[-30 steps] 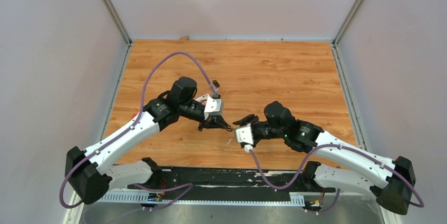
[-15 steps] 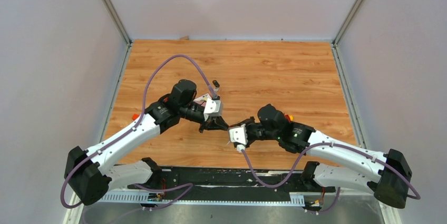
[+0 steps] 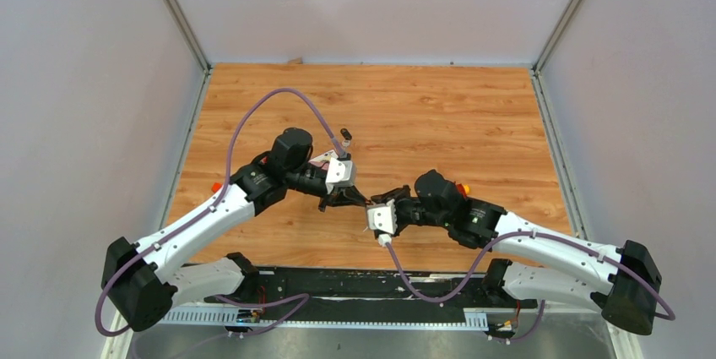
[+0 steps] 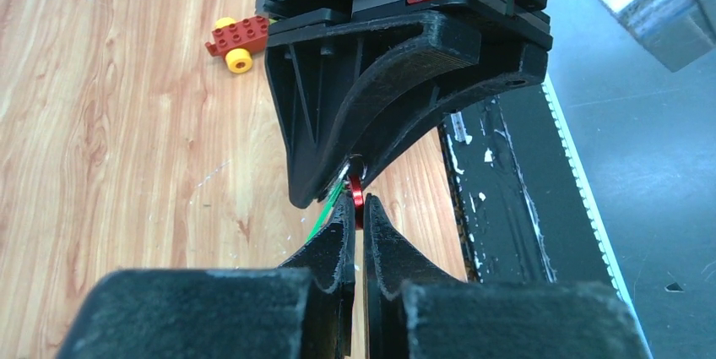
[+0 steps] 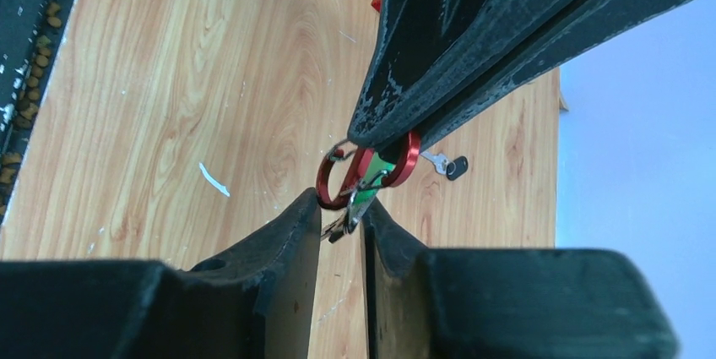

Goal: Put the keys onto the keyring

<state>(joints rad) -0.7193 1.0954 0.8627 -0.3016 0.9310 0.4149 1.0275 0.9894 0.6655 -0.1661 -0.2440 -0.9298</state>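
The red keyring (image 5: 405, 160) hangs above the table, pinched in my left gripper (image 4: 357, 207), which is shut on it. The same keyring (image 4: 357, 194) shows as a red sliver at those fingertips. A green-headed key (image 5: 368, 187) dangles at the ring, its metal blade pointing down between the jaws of my right gripper (image 5: 340, 203), which stand slightly open around it. The two grippers meet tip to tip over the near middle of the table (image 3: 369, 200). A black-headed key (image 5: 456, 166) lies loose on the wood farther back.
A small orange piece lies on the wood to the left, and a red and yellow toy block sits behind my right arm. A black strip (image 3: 363, 283) runs along the near edge. Grey walls enclose the table.
My right gripper has slid slightly left at the left gripper's tips and its jaws have narrowed around the green key. The left arm has barely moved.
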